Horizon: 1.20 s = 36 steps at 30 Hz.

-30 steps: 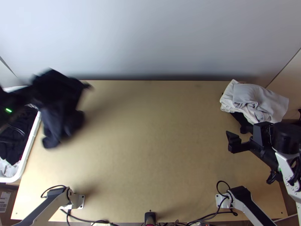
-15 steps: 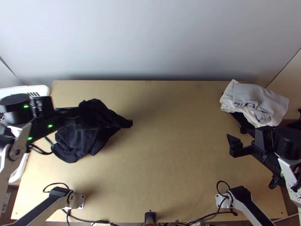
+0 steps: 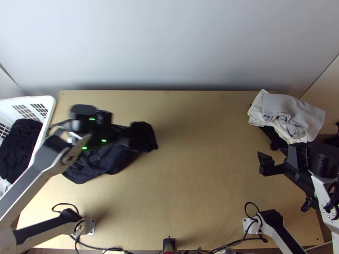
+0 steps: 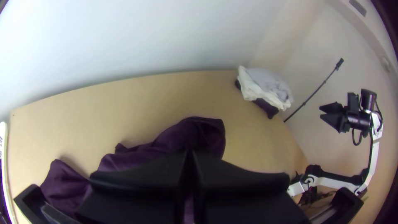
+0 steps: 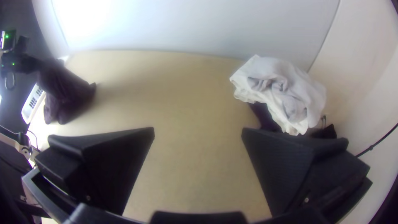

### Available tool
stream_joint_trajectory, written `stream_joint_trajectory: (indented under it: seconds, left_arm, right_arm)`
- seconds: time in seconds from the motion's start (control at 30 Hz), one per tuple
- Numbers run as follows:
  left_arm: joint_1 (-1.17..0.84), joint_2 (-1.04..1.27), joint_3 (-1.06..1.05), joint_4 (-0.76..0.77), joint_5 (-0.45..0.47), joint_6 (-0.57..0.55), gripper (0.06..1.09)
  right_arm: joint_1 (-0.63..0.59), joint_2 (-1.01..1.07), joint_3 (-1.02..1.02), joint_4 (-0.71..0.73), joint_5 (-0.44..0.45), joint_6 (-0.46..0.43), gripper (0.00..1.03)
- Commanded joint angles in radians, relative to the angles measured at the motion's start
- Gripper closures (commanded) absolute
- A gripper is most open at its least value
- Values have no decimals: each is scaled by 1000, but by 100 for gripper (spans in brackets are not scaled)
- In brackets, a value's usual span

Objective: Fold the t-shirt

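A pale, smooth back wall (image 3: 169, 42) spans the upper part of the top view. At the upper right, a thin dark seam separates it from a pale side wall (image 3: 325, 95). The light wooden table (image 3: 212, 161) extends below, its far edge straight and bordered by soft shadow. In the right wrist view, bright glare (image 5: 85, 18) whitens the wall at the upper left.

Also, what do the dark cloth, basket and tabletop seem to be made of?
The dark cloth looks like soft matte fabric, perhaps cotton: it bunches in rounded folds. The basket seems moulded plastic: smooth white rim, regular slots in its wall. The tabletop looks like light wood, possibly a board, flat and evenly tan.
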<state>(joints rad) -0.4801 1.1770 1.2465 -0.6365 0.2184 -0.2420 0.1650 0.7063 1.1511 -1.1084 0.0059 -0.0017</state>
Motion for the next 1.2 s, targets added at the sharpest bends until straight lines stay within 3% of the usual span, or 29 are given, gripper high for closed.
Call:
stream_joint_trajectory:
  seconds: [0.0, 0.37, 0.8, 1.07, 1.1, 1.17]
  left_arm:
    - [-198, 141, 60, 49, -13, 0, 105]
    - [-394, 378, 258, 70, -13, -22, 105]
    - [-663, 589, 314, 93, -5, -25, 103]
    - [-684, 610, 395, -14, -30, -8, 18]
    - [-673, 602, 403, -42, -37, 15, 13]
    - [-643, 578, 407, -83, -56, 38, 12]
  right_arm:
    - [-48, 9, -28, 18, -3, -12, 4]
    - [-96, 39, -50, 41, -4, -18, 4]
    - [-108, 76, -48, 64, -14, -21, 4]
    - [-79, 76, -67, 64, -32, -21, 4]
    - [-73, 76, -70, 65, -34, -21, 4]
    - [-64, 78, -79, 81, -41, -20, 4]
